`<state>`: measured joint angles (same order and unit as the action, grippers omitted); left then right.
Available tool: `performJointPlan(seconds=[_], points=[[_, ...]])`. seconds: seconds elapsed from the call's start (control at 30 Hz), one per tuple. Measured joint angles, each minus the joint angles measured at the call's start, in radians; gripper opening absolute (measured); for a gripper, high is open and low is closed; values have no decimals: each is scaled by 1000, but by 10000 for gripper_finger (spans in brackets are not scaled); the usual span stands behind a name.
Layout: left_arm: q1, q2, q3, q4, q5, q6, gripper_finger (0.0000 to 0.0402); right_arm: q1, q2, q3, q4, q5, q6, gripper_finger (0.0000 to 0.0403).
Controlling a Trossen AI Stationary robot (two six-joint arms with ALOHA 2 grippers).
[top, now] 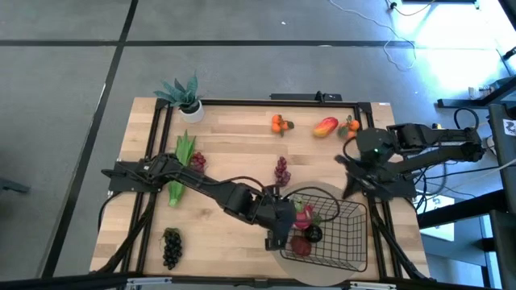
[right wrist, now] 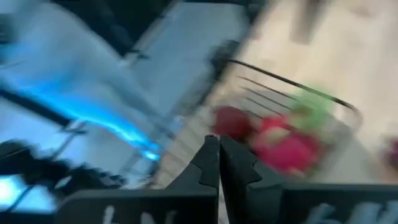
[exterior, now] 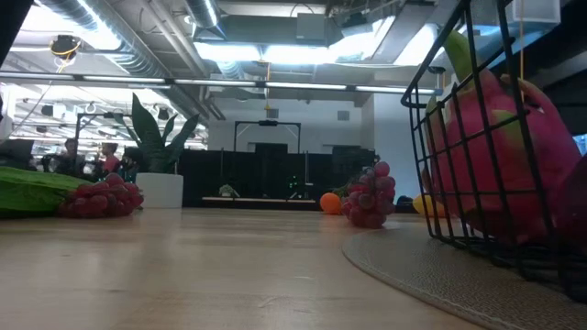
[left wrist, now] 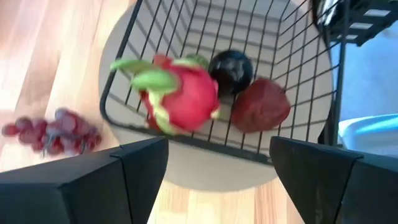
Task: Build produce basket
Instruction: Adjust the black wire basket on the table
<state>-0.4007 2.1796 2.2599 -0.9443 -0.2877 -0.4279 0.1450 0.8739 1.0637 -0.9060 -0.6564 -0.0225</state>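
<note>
Pale wood planks make up the desk [top: 242, 145], framed by black rails, with a grey floor around it. From the desk's left edge the left arm stretches low across the boards, bent at the elbow, ending at the left gripper [top: 278, 234], which hangs just beside the basket [top: 348, 240] at its left rim with its two blocky dark fingers [left wrist: 134, 168] spread wide apart and empty. The right arm folds in from the right edge; the right gripper [top: 352, 187] points down toward the basket's far right corner, its slim fingers pressed together with nothing between them.

Near the desk's front-right corner, the basket is thin black wire in an open grid, standing on a round grey mat [top: 316, 275]. Inside lie a pink, green-scaled dragon fruit [left wrist: 180, 93], a glossy round black fruit [left wrist: 230, 68] and a dull dark red fruit [left wrist: 261, 106].

Outside it: knobbly red grapes [top: 281, 171] mid-desk, dark grapes [top: 171, 246] by the front-left corner, a green leafy stalk [top: 182, 165] with more red grapes [top: 197, 161] toward the left edge, and tangerines [top: 279, 123] and a mango [top: 325, 126] along the far edge.
</note>
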Motion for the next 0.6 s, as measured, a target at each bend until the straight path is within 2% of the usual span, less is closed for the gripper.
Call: performJointPlan(seconds=[0.23, 0.6], points=[[-39, 0, 0, -47, -89, -58, 267, 251, -2, 0, 61, 95, 189, 0], [-58, 0, 0, -128, -97, -90, 267, 699, 81, 0, 194, 415, 590, 0]])
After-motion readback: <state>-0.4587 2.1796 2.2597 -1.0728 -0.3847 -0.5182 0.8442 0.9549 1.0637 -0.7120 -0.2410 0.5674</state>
